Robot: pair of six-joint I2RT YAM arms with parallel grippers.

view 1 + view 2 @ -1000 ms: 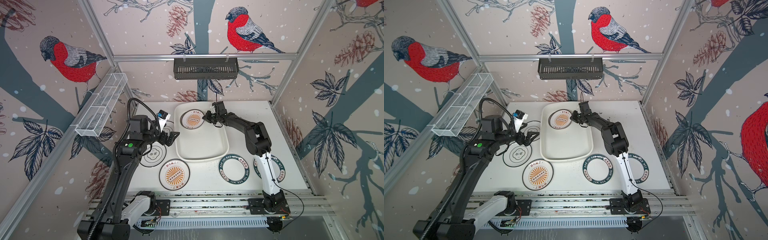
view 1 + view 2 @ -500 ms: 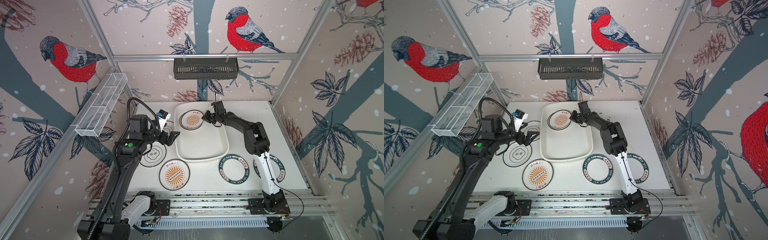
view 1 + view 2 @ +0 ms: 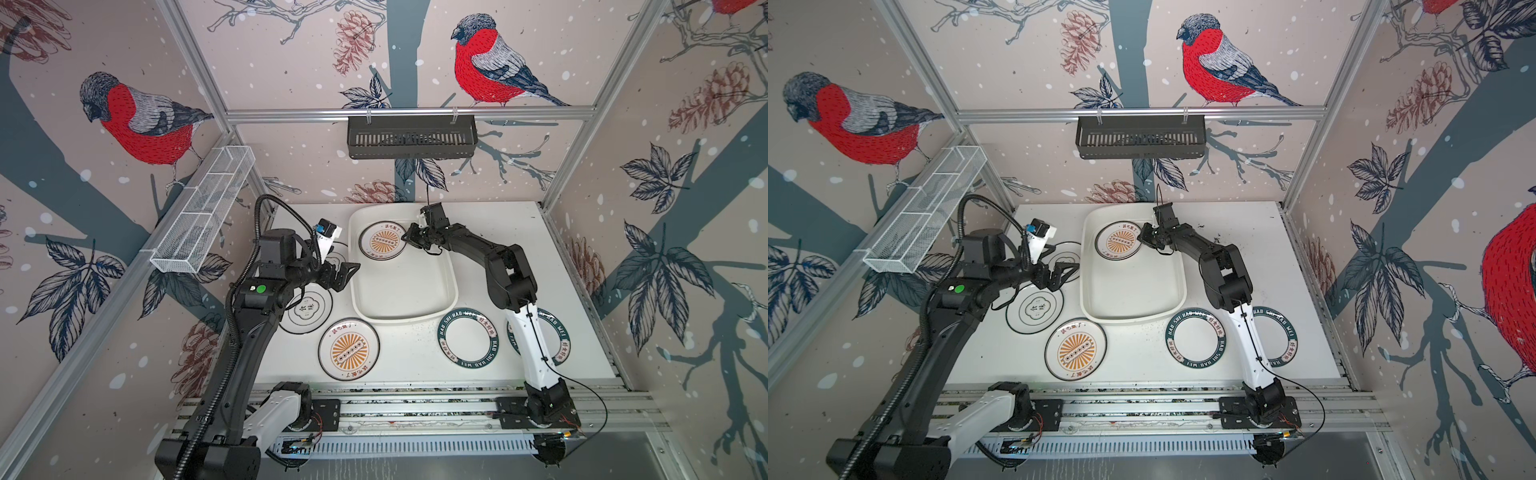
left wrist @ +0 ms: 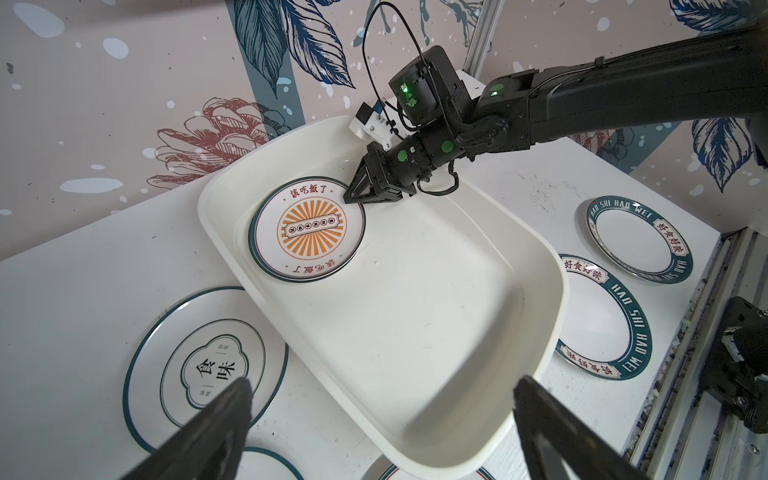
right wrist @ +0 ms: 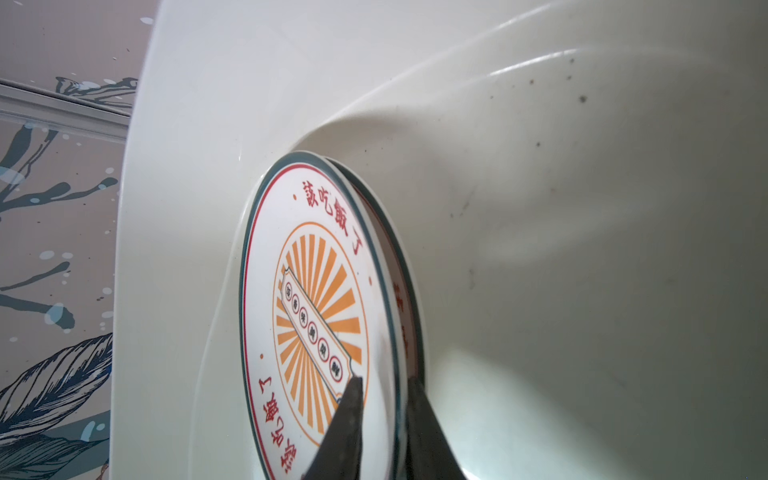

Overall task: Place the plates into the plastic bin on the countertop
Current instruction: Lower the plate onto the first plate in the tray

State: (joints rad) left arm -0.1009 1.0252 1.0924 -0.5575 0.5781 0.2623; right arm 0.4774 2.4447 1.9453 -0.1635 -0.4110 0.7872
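Note:
The plastic bin (image 3: 405,320) (image 3: 1133,320) (image 4: 415,457) stands mid-countertop. An orange-sunburst plate (image 3: 382,246) (image 3: 1118,241) (image 4: 307,230) (image 5: 316,311) lies in its far left corner, nearly flat on another plate. My right gripper (image 3: 405,237) (image 3: 1140,237) (image 4: 349,197) (image 5: 384,382) straddles the upper plate's rim, jaws slightly apart. My left gripper (image 3: 347,276) (image 3: 1067,274) (image 4: 382,381) hangs wide open and empty over the bin's left rim. On the countertop lie another sunburst plate (image 3: 349,349), a black-rimmed plate (image 3: 307,309) (image 4: 208,365) and two green-rimmed plates (image 3: 467,338) (image 3: 557,345).
A further black-rimmed plate (image 3: 1067,249) lies half hidden under my left arm. A black slatted basket (image 3: 411,137) hangs on the back wall, and a white wire-mesh rack (image 3: 203,216) on the left wall. Aluminium rails (image 3: 415,407) edge the front.
The right gripper's jaws have parted a little at the plate's rim. Both arms have stayed nearly where they were.

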